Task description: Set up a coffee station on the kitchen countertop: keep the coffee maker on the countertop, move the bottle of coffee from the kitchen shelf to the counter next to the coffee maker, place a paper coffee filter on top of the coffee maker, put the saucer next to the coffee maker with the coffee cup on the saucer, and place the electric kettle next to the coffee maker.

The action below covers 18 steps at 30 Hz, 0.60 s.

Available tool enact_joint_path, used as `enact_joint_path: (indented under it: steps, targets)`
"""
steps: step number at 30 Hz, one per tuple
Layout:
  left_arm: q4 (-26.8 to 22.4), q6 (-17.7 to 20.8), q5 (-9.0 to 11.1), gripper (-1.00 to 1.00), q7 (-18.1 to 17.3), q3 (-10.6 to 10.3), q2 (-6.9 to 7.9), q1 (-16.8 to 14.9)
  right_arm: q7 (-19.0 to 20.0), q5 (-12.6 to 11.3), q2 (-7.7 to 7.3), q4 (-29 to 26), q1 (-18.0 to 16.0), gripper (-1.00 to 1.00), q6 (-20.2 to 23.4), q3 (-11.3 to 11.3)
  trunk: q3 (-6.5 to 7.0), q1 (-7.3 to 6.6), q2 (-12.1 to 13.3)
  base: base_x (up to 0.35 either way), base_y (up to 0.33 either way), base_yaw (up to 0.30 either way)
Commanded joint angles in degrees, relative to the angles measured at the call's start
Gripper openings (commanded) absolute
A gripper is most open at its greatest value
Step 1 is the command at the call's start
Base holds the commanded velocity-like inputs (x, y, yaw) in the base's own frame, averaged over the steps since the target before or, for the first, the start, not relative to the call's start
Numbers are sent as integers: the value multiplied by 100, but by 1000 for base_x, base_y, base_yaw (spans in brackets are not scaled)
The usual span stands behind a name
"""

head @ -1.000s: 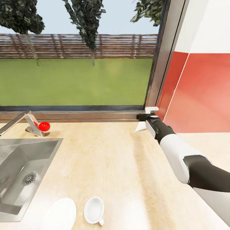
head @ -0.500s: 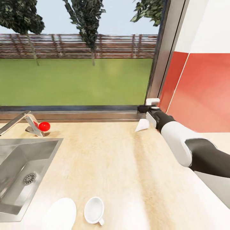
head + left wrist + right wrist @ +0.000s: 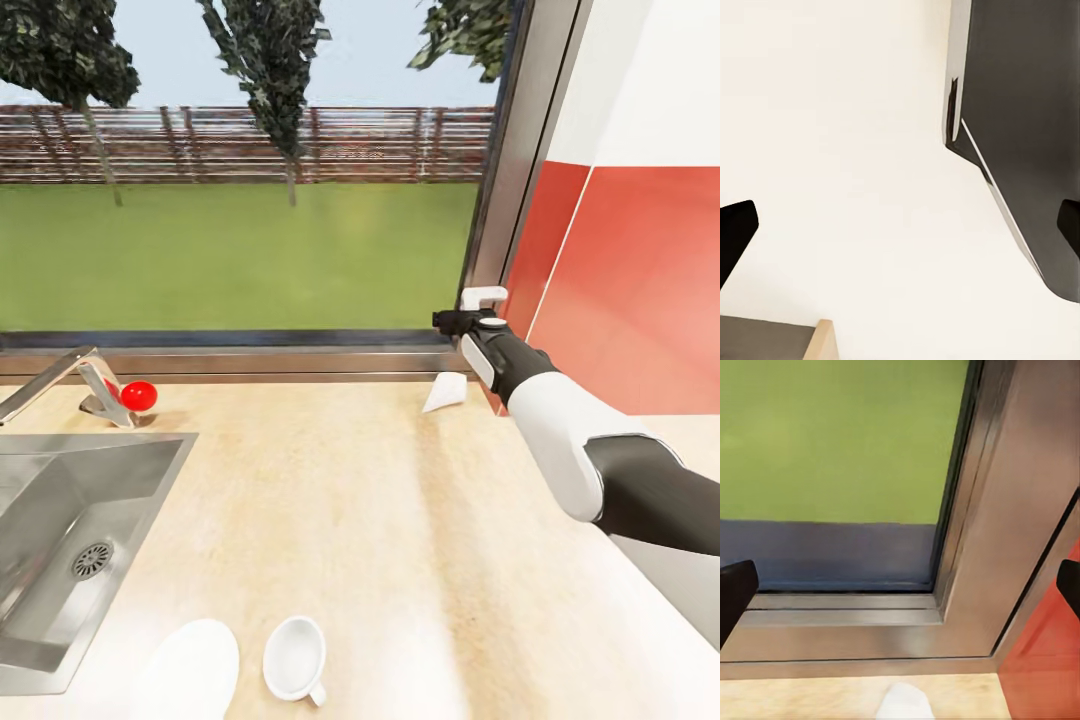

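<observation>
On counter: we see saucer (image 3: 190, 668) and coffee cup (image 3: 295, 658) side by side, paper coffee filter (image 3: 445, 392) lying.
Right hand (image 3: 470, 318): fingers apart, empty.
Left: everything.

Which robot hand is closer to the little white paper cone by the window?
The right one. The right gripper hangs just above and behind the paper coffee filter on the kitchen countertop. The left gripper faces a pale wall, away from the cone.

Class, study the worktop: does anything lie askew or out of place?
Yes. The small white paper cone lies tipped on its side on the light wood-toned worktop by the window corner. The small white cup stands beside the flat round white dish, not on it.
</observation>
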Motion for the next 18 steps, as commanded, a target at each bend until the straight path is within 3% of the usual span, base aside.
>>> enact_joint_path:
  steps: [1, 18]
  targets:
    - [-11, -7, 18, 100, 3, 8, 0, 4, -27, 3, -3, -1, -3, 100, 41, 36, -10, 3, -10, 0, 0, 0]
    - [-11, -7, 18, 100, 4, 8, -2, 4, -54, 2, -7, 146, 33, 100, 30, 36, -123, 3, -10, 0, 0, 48]
